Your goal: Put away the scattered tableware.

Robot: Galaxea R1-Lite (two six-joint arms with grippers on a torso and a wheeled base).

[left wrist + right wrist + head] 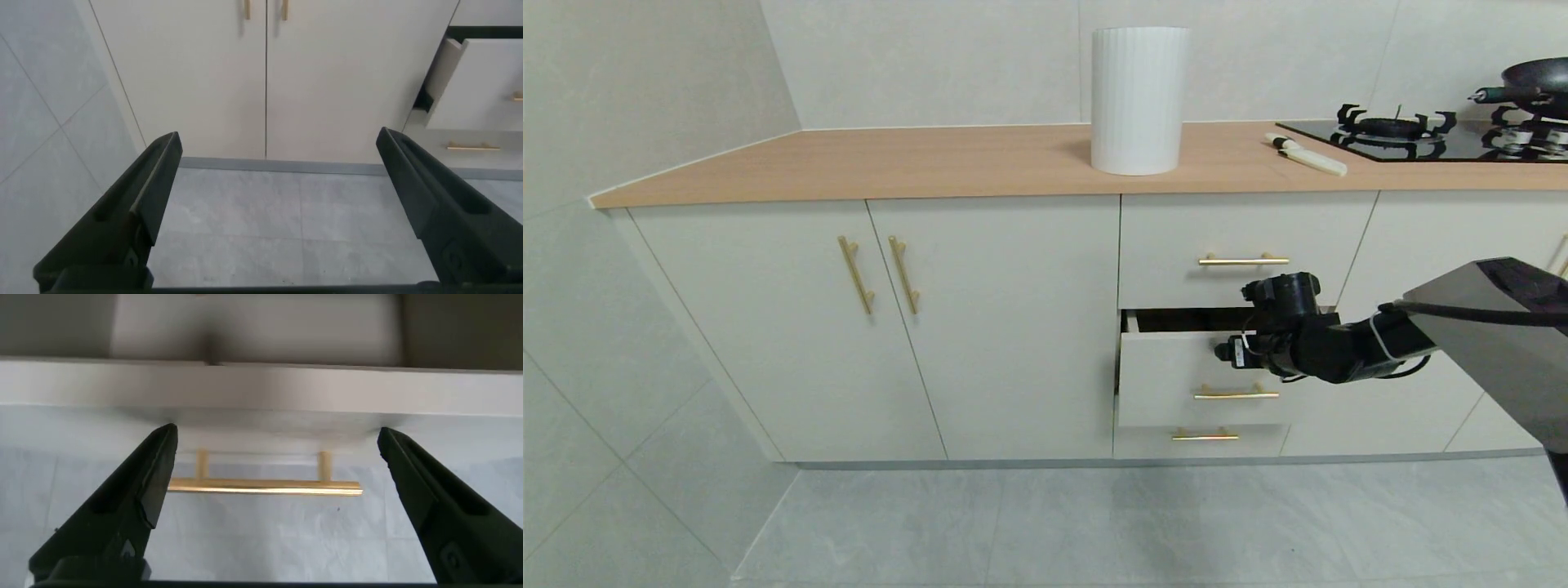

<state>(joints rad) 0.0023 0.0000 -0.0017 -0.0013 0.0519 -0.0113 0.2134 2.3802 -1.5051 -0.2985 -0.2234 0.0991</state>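
Head view takes in the long cabinet run [980,327] under a wooden counter [931,163], with the right arm [1339,343] held low against the drawer stack. The middle drawer [1176,367] stands partly pulled out. The right gripper [278,437] sits at its top edge, spread wide and holding nothing. On the counter well above that gripper and off to its left stands a tall white ribbed canister [1137,100]. Above it and to its right lies the black hob [1421,135], which carries a dark pan [1531,77]. The cream knife [1305,153] lies flat on the counter almost straight above the right gripper, just beside the hob. The drawer's brass handle [265,487] runs across just beyond the right gripper's spread tips. The left gripper [278,143] hangs over the grey floor [270,220], also wide and empty, facing the double doors [265,73].
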